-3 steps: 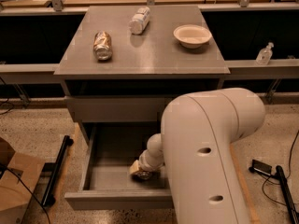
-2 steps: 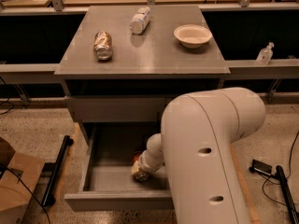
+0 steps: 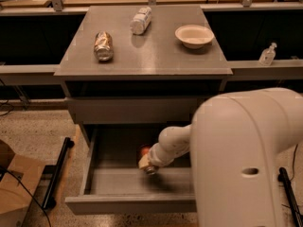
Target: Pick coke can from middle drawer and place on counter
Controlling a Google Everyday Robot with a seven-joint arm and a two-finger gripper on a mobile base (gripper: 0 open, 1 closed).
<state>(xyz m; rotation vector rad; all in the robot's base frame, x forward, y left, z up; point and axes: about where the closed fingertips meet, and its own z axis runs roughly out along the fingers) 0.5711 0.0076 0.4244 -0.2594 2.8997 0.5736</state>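
Observation:
The middle drawer (image 3: 99, 183) is pulled open below the counter (image 3: 156, 60). My gripper (image 3: 147, 164) reaches down into the drawer, near its middle and just above the floor. A small red patch of the coke can (image 3: 144, 151) shows right at the gripper's far side; the rest of the can is hidden behind the wrist. The gripper holds it. My large white arm (image 3: 246, 160) fills the lower right and hides the drawer's right part.
On the counter lie a tan-and-silver can (image 3: 103, 45), a whitish plastic bottle (image 3: 141, 21) and a pale bowl (image 3: 194, 35). A small pump bottle (image 3: 267, 55) stands on the right ledge. A cardboard box (image 3: 14, 188) and a black bar (image 3: 57, 174) are on the floor to the left.
The big arm link has shifted right. The gripper has risen slightly inside the drawer, and a red patch of the can now shows beside it.

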